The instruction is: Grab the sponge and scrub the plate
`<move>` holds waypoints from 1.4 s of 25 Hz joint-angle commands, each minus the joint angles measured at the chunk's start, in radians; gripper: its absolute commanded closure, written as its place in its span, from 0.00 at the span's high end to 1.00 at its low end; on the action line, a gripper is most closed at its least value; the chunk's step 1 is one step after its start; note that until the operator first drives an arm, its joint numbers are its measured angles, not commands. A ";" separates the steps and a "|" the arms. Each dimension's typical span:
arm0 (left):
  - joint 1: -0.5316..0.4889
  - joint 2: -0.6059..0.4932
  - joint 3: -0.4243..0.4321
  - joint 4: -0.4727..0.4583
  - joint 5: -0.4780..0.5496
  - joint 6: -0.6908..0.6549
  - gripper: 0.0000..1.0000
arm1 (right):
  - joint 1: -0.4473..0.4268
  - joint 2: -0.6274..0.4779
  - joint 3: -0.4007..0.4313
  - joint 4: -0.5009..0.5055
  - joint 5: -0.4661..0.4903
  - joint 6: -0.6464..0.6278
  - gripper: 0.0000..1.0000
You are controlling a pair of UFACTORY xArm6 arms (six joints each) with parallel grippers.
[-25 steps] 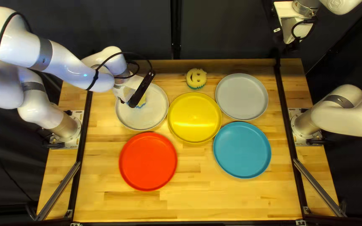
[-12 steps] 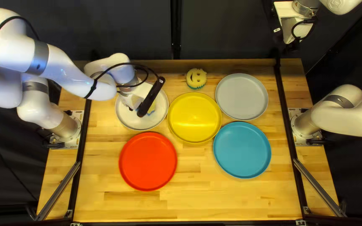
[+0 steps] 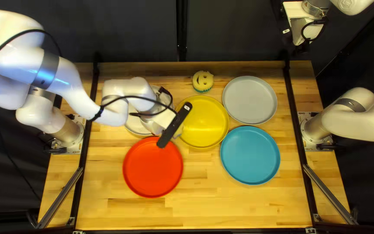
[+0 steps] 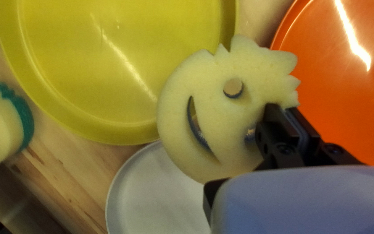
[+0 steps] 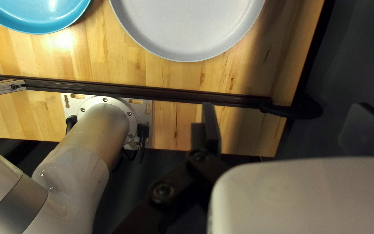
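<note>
Left gripper [image 4: 283, 108] pinches one side of a smiling, pale-yellow sponge [image 4: 204, 86], which appears raised over the gap where the yellow plate [image 4: 87, 78], the red plate [image 4: 334, 86] and the off-white plate [image 4: 152, 203] meet. Pickup looks complete; carrying the sponge away from the off-white plate is judged the step in hand, and no pressing on a dish is visible. Next, the move calls for choosing a plate, lowering the sponge flat and sweeping it across with firm, even pressure, clear of the rim. Which dish is meant cannot be told. Beyond lie a gray plate [image 3: 249, 100], a blue plate [image 3: 250, 156] and a second sponge [image 3: 203, 81]; the right gripper [image 5: 285, 108] waits empty, its fingers spread. No brand, label or lettering is legible on sponges or plates.
</note>
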 commanded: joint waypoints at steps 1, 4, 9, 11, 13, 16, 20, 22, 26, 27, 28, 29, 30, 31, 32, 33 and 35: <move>-0.069 0.141 -0.104 -0.026 -0.078 0.050 0.00 | 0.000 0.000 0.000 0.000 0.000 0.000 1.00; -0.095 0.232 -0.160 -0.103 -0.124 0.147 0.00 | 0.000 0.000 0.000 0.000 0.000 0.000 1.00; -0.139 0.321 -0.216 -0.240 -0.172 0.290 0.00 | 0.000 0.000 0.000 0.000 0.000 0.000 1.00; -0.153 0.340 -0.232 -0.278 -0.179 0.328 0.00 | 0.000 0.000 0.000 0.000 0.000 0.000 1.00; -0.157 0.347 -0.241 -0.320 -0.178 0.372 0.04 | 0.000 0.000 0.000 0.000 0.000 0.000 1.00; -0.156 0.339 -0.240 -0.329 -0.167 0.392 1.00 | 0.000 0.000 0.000 0.000 0.000 0.000 1.00; -0.118 0.257 -0.178 -0.306 -0.138 0.390 1.00 | 0.000 0.000 0.000 0.000 0.000 0.000 1.00; -0.091 0.204 -0.139 -0.287 -0.118 0.376 1.00 | 0.000 0.000 0.000 0.000 0.000 0.000 1.00; -0.004 0.038 -0.028 -0.238 -0.039 0.345 1.00 | 0.000 0.000 0.000 0.000 0.000 0.000 1.00; 0.019 0.002 -0.006 -0.230 -0.017 0.341 1.00 | 0.000 0.000 0.000 0.000 0.000 0.000 1.00; 0.043 -0.041 0.018 -0.222 0.008 0.339 1.00 | 0.000 0.000 0.000 0.000 0.000 0.000 1.00; 0.059 -0.070 0.033 -0.215 0.027 0.333 1.00 | 0.000 0.000 0.000 0.000 0.000 0.000 1.00; 0.071 -0.093 0.045 -0.213 0.041 0.332 1.00 | 0.000 0.000 0.000 0.000 0.000 0.000 1.00; 0.107 -0.158 0.078 -0.216 0.080 0.342 1.00 | 0.000 0.000 0.000 0.000 0.000 0.000 1.00; 0.123 -0.185 0.089 -0.216 0.097 0.344 1.00 | 0.000 0.000 0.000 0.000 0.000 0.000 1.00; 0.158 -0.254 0.118 -0.213 0.142 0.348 1.00 | 0.000 0.000 0.000 0.000 0.000 0.000 1.00; 0.204 -0.334 0.142 -0.201 0.205 0.348 1.00 | 0.000 0.000 0.000 0.000 0.000 0.000 1.00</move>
